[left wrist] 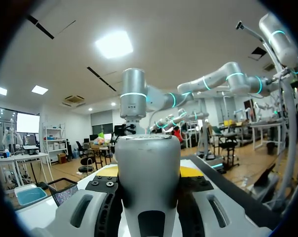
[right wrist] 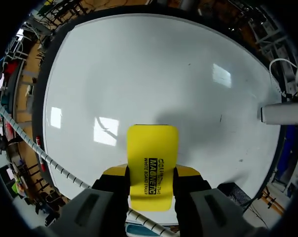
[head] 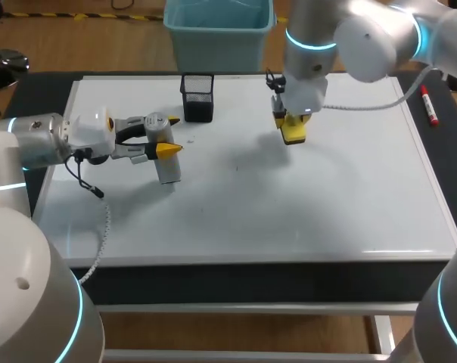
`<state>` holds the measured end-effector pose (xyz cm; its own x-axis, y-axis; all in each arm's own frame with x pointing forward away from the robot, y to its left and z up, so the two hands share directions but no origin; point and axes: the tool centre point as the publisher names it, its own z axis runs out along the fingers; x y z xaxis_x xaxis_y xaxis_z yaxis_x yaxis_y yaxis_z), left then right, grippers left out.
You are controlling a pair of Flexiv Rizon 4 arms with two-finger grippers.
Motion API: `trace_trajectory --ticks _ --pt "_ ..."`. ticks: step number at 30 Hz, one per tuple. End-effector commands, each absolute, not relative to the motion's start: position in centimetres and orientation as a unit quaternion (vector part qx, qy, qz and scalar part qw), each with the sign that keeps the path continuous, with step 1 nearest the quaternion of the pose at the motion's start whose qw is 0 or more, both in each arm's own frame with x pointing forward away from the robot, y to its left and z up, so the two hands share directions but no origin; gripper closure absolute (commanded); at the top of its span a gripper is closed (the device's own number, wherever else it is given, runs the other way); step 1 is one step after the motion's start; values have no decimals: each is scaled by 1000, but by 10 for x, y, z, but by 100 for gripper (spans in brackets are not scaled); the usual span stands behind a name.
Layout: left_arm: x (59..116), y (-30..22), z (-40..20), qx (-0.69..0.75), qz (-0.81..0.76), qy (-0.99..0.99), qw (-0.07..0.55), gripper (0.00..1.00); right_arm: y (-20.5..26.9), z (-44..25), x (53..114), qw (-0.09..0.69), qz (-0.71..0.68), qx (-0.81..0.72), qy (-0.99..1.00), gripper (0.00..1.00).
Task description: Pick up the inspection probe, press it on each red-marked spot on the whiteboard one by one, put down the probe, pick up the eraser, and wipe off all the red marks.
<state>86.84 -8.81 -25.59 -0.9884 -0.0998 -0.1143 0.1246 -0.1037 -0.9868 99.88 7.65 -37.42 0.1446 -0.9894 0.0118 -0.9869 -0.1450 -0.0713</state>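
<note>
**Probe and eraser both gripped**

Head view: your left gripper [head: 172,136] clamps the upright probe [head: 169,170] over the whiteboard's [head: 304,219] left side, and your right gripper [head: 291,127] pinches the eraser [head: 294,136] at far centre.
Left wrist: the probe fills the closed jaws.
Right wrist: the eraser sits squeezed between both tips.

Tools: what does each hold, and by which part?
Left tool: probe, around its middle. Right tool: eraser, by its long sides.
</note>
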Motion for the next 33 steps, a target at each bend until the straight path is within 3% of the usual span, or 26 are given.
trace_trajectory --ticks 1,33 --pt "868 -88 -255 9 -743 665 77 100 82 -384 1029 0 -12 -755 655 100" --pt "868 -88 -255 9 -743 665 77 100 82 -419 1090 -27 13 -727 686 100"
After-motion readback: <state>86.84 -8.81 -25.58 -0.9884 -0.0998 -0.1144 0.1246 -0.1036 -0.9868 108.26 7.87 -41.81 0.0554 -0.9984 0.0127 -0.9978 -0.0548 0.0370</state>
